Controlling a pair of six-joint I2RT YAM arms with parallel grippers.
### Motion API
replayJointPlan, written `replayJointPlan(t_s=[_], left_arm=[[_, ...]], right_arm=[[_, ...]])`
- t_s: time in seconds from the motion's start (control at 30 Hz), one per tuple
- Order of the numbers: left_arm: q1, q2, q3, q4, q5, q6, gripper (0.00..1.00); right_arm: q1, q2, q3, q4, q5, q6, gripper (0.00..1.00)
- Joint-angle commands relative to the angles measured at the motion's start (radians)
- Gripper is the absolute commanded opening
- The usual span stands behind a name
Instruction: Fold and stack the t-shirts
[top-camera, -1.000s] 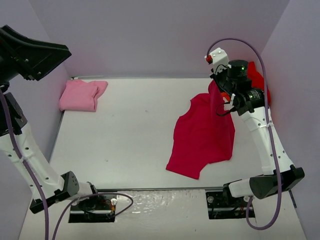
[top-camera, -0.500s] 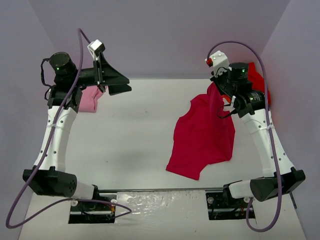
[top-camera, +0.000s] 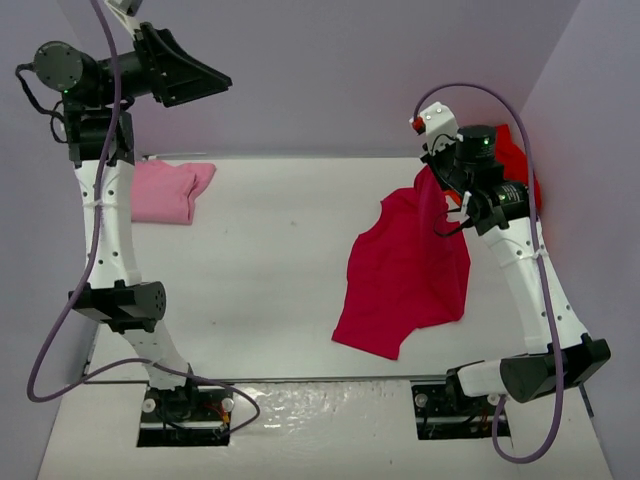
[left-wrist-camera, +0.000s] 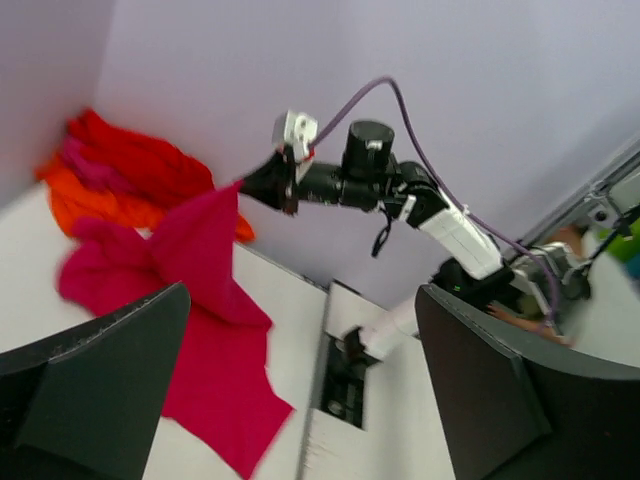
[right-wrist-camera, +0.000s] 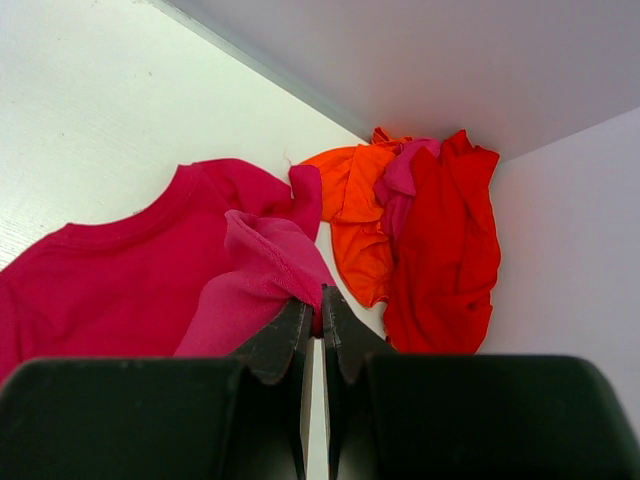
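Here the right gripper (right-wrist-camera: 312, 302) pinches the crimson-magenta t-shirt (right-wrist-camera: 120, 280); the left gripper (left-wrist-camera: 300, 300) gapes wide.

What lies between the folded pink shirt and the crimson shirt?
Nothing: the top view shows only bare table between pink shirt and crimson shirt.

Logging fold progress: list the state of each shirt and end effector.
Light pink t-shirt: folded, far left.
Crimson-magenta t-shirt: unfolded, one edge pinched and lifted.
Red t-shirt: crumpled in the corner.
Orange t-shirt: crumpled beside it.
Left end effector: open, empty, raised.
Right end effector: shut on the crimson-magenta t-shirt.
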Motion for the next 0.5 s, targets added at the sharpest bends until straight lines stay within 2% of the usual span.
replayJointPlan(t_s=[0.0,0.03,0.1,0.17,0.23,0.27,0.4,0.47], left_arm=[[0.077,-0.055,0.343,0.107,-0.077,0.176,0.97],[0.109,-0.077,0.371,0.09,-0.101,0.245,0.97],[0.218,-0.184,0.324,0.001,-0.177,0.53,0.97],[0.273,-0.275,0.294,-0.298,-0.303,0.853,0.97],[0.3,-0.271,0.406,-0.536,-0.477,1.25,0.97],[0.301,-0.279,0.411,-0.628,-0.563,1.411,0.97],[0.301,-0.386,0.178,-0.505,-1.005,1.554,0.97],[0.296,-0.422,0.05,-0.367,-1.283,1.595,0.97]], right_arm=[[-0.009,-0.008,0.029,0.067,0.028,-0.014,0.01],[-0.009,-0.009,0.03,0.067,0.029,-0.014,0.01],[-0.009,-0.01,0.029,0.066,0.028,-0.012,0.01],[-0.011,-0.014,0.022,0.066,0.029,-0.015,0.01],[-0.014,-0.019,0.018,0.068,0.028,-0.016,0.01],[-0.015,-0.021,0.016,0.068,0.026,-0.017,0.01],[-0.016,-0.019,0.031,0.068,0.016,-0.01,0.01],[-0.018,-0.013,0.039,0.068,0.007,-0.003,0.01]])
